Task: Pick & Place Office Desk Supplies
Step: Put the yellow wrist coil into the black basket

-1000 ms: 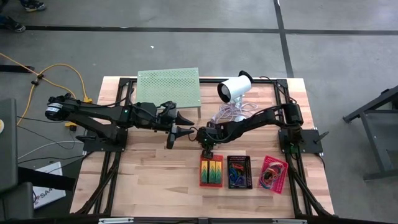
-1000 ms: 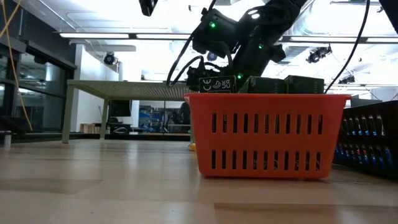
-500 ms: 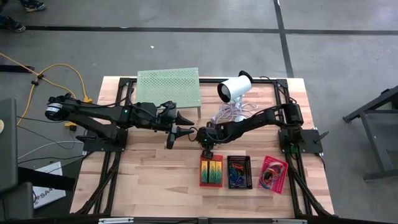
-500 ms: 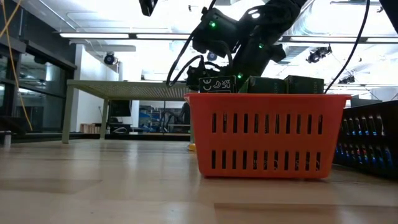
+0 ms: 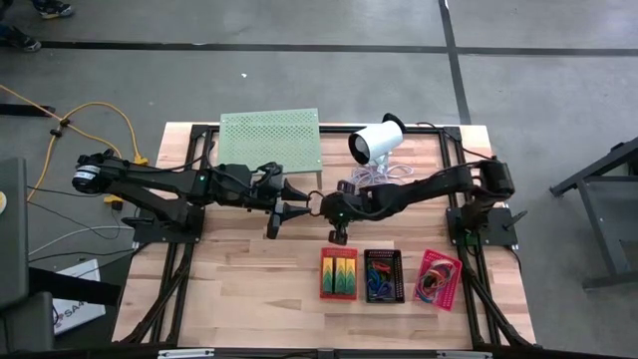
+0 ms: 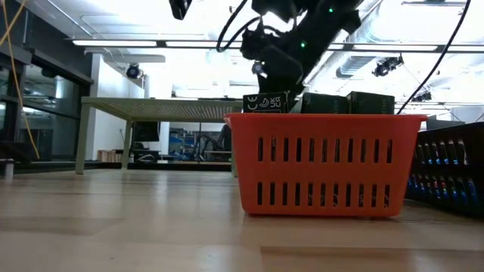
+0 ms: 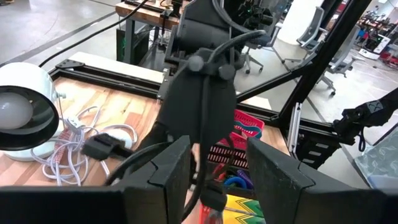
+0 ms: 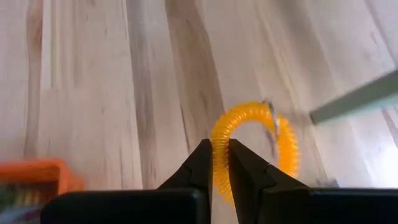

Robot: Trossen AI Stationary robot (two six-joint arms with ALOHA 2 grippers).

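- Right gripper (image 8: pixel 221 163) hangs above the bare wood just behind the red basket (image 5: pixel 338 273), its two fingers pinched onto an orange coiled loop (image 8: pixel 252 146), which dangles beyond the tips clear of the table.
- Only a thin section of coil sits between the fingers, so a quick swing toward the baskets could, in my judgement, shake it loose.
- Green packs (image 5: pixel 339 270) already fill the red basket; beside it stand the black basket (image 5: pixel 383 275) with coloured loops and the pink basket (image 5: pixel 440 276) with bands.
- Left gripper (image 5: pixel 290 199) waits close by with its fingers spread and nothing held; it sits near enough that the arms could brush.
- Farther back, a white cylinder device (image 5: pixel 377 142) and its loose cable (image 5: pixel 371 179) could snag the dangling coil.
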